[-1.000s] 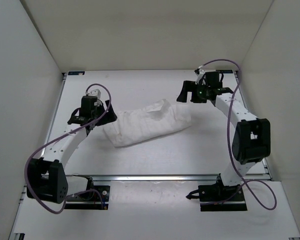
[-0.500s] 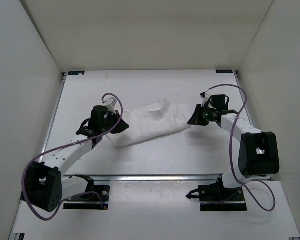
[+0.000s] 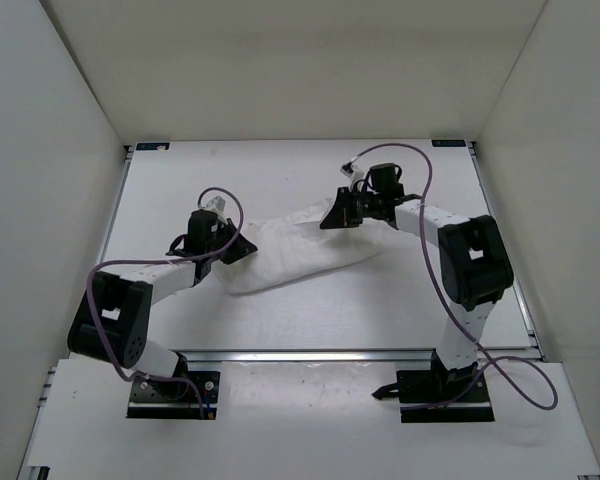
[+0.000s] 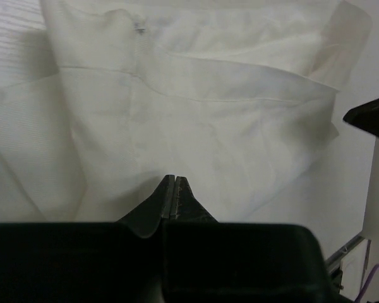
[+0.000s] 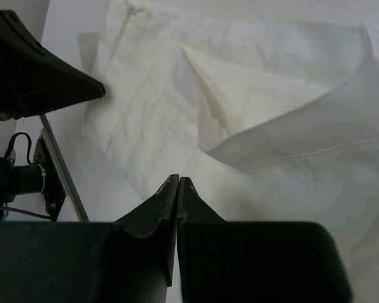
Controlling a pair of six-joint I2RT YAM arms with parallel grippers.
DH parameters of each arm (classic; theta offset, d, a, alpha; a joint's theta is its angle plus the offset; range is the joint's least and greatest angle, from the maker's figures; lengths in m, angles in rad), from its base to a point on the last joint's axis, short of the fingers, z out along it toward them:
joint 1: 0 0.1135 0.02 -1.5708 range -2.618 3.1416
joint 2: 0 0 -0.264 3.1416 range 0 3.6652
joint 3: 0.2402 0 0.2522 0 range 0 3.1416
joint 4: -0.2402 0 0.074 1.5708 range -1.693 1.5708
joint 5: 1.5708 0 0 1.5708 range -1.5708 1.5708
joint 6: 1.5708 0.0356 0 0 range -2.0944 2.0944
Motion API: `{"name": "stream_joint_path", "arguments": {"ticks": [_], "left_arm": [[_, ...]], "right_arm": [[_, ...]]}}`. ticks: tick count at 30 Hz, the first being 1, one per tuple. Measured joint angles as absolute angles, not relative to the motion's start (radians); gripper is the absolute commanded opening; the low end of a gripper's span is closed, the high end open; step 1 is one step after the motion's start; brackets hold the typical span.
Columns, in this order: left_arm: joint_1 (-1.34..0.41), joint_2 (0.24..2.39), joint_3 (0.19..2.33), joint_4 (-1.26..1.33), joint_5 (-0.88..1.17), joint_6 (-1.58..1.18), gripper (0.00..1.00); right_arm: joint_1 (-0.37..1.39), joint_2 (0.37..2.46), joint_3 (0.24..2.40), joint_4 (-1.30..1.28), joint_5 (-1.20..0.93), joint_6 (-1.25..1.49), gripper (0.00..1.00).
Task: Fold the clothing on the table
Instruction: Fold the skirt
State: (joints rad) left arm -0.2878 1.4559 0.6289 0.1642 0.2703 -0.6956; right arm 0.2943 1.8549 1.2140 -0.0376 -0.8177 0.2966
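The clothing (image 3: 298, 250) is a wrinkled white garment lying as a long bundle across the middle of the table (image 3: 400, 300). My left gripper (image 3: 242, 246) is shut at the garment's left end, fingertips together over the fabric (image 4: 196, 113) in the left wrist view, where this gripper (image 4: 175, 178) shows no cloth between its jaws. My right gripper (image 3: 330, 217) is shut over the garment just right of its middle. In the right wrist view it (image 5: 178, 179) points at a raised fold of the clothing (image 5: 271, 126), with nothing pinched that I can see.
White walls close in the table on three sides. A metal rail (image 3: 330, 354) runs along the front edge near both arm bases. Purple cables loop from each arm. The left gripper (image 5: 38, 69) shows in the right wrist view.
Both grippers went from open to shut. The left arm swung in to the garment's left end. The right arm dropped and moved left to just right of its middle. The garment hardly shifted.
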Motion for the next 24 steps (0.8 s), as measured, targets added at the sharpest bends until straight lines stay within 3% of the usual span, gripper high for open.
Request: {"name": "stream_joint_path", "arguments": {"ticks": [8, 18, 20, 22, 24], "left_arm": [[-0.260, 1.557, 0.645, 0.188, 0.240, -0.715, 0.00], [-0.206, 1.560, 0.658, 0.131, 0.225, -0.696, 0.00], [-0.199, 1.552, 0.667, 0.108, 0.238, -0.688, 0.00], [-0.199, 1.536, 0.690, 0.076, 0.250, -0.668, 0.00], [-0.215, 1.513, 0.741, 0.018, 0.257, -0.627, 0.00]], "right_arm": [[0.255, 2.050, 1.259, -0.055, -0.815, 0.303, 0.00], [0.147, 2.090, 1.367, -0.036, -0.799, 0.344, 0.00], [0.138, 2.093, 1.388, -0.063, -0.793, 0.338, 0.11], [0.136, 2.075, 1.391, -0.112, -0.768, 0.318, 0.40], [0.131, 2.040, 1.382, -0.170, -0.741, 0.291, 0.55]]}}
